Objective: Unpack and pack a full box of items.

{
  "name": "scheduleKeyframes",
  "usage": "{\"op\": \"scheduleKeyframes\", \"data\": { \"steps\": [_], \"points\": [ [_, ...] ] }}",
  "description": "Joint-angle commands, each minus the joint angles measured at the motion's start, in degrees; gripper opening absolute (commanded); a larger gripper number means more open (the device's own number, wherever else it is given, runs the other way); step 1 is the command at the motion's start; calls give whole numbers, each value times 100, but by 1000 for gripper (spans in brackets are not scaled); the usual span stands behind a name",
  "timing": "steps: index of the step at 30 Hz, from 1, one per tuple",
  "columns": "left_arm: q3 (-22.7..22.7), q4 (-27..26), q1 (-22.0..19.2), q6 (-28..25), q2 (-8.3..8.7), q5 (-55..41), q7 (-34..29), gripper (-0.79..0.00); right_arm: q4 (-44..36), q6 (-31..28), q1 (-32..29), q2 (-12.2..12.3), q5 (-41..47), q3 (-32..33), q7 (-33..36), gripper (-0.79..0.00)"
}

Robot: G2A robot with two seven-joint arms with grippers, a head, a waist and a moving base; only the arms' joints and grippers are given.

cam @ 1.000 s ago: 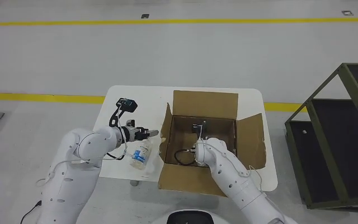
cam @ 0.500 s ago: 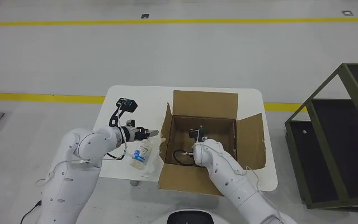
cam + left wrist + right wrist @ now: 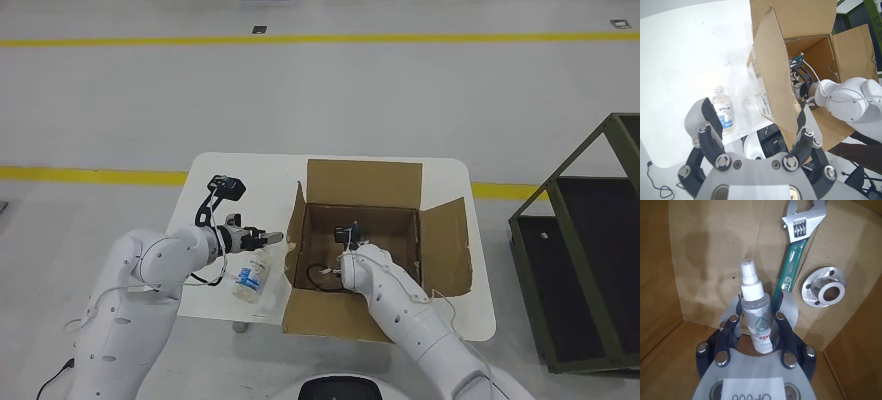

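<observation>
While the right gripper (image 3: 760,296) sits low inside the cardboard box (image 3: 657,275), its two pads are still closing on opposite sides of the spray bottle (image 3: 758,317), around the labelled body just below the white pump head; the step in hand is judged to be lifting this bottle out of the box. Raise the bottle straight up before any sideways travel, since the green-handled adjustable wrench (image 3: 791,262) lies just beside one finger and could be dragged along. The metal flange (image 3: 823,289) rests farther off on the box floor and needs no attention. The bottle body is round and smooth, so it is likely to twist or slip; hold firm pressure and move slowly. Clear the upright side flap (image 3: 772,75) fully before crossing toward the table (image 3: 677,56), where a clear bottle (image 3: 724,111) already lies near the box. The left gripper (image 3: 754,107) hangs above the table edge beside that flap, fingers spread and empty; route the spray bottle so it does not meet this arm
</observation>
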Motion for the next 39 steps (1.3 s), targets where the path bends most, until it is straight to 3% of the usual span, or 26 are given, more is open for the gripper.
{"op": "scheduleKeyframes", "data": {
  "steps": [1, 13, 26, 35, 39],
  "points": [
    [0, 0, 0, 0, 0, 0, 0, 0, -42, 23, 17, -9, -18, 4, -12, -785],
    [0, 0, 0, 0, 0, 0, 0, 0, -830, 123, -120, 72, -144, 373, -72, -785],
    [0, 0, 0, 0, 0, 0, 0, 0, -3576, -234, -1503, 445, 449, 2157, -967, -785],
    [0, 0, 0, 0, 0, 0, 0, 0, -3606, -266, -1547, 449, 476, 2176, -1011, -785],
    [0, 0, 0, 0, 0, 0, 0, 0, -4244, -417, -1576, 475, 703, 2465, -1413, -785]
  ]
}}
